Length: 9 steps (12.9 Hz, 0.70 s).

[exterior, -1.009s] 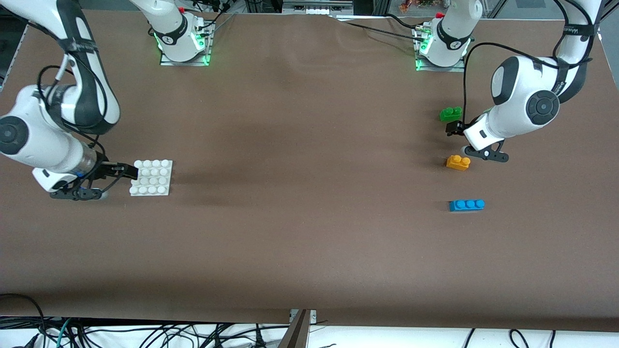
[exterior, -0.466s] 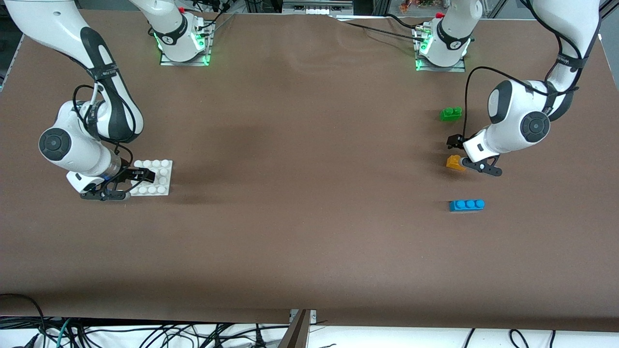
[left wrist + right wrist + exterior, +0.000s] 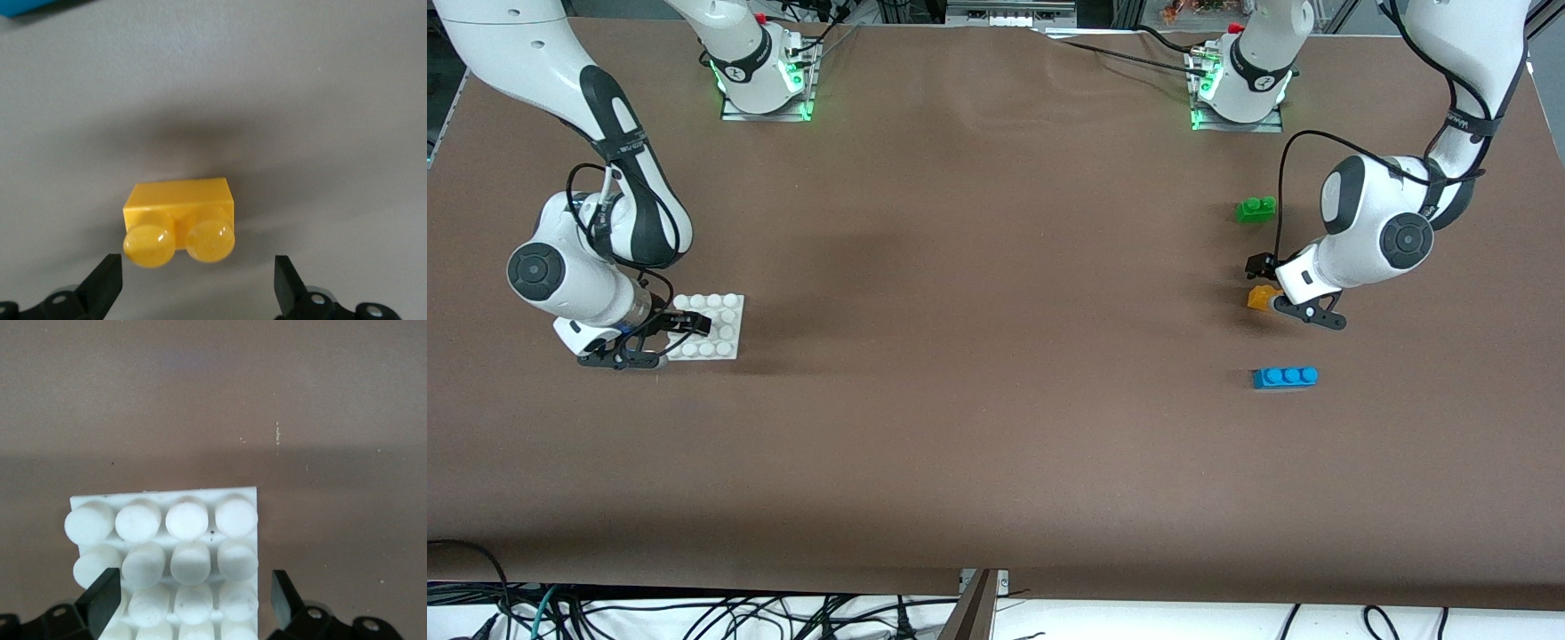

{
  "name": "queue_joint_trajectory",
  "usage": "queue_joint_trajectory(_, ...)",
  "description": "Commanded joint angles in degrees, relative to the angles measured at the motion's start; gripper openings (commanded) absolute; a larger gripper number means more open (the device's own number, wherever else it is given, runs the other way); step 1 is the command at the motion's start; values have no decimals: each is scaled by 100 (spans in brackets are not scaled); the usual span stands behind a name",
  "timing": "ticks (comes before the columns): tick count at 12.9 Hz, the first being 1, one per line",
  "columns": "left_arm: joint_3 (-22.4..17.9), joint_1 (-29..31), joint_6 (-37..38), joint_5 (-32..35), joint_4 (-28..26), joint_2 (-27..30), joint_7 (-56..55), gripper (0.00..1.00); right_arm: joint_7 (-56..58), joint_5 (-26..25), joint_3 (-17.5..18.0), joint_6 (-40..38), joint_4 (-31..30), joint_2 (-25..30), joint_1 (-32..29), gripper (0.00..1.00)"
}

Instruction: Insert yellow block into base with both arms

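Across the brown table [image 3: 978, 356], black cables [image 3: 694, 613] trail along the edge nearest the front camera. At the right arm's end, the right gripper [image 3: 680, 322] sits low over the white base [image 3: 716, 331], fingers [image 3: 103, 600] spread astride its edge. At the left arm's end, a green brick [image 3: 1256, 209], the yellow block [image 3: 1261, 297] and a blue brick [image 3: 1285, 377] lie in a line. The left gripper [image 3: 1272, 284] covers part of the block; only the left wrist view shows its fingers [image 3: 288, 283] open, flanking the block's [image 3: 180, 223] two studs.
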<state>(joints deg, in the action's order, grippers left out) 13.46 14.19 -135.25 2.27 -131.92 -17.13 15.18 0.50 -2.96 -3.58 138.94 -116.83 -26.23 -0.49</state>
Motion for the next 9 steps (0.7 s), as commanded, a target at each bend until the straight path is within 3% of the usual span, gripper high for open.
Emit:
queue_joint_trajectory(1, -1, 40, -36, 99, 307, -282, 55, 100, -33, -109, -11, 107, -85, -4, 5, 100)
queue_joint_trajectory(9, -71, 40, -45, 213, 448, -511, -15, 96, -41, -100, -2, 256, -331, -40, 32, 100)
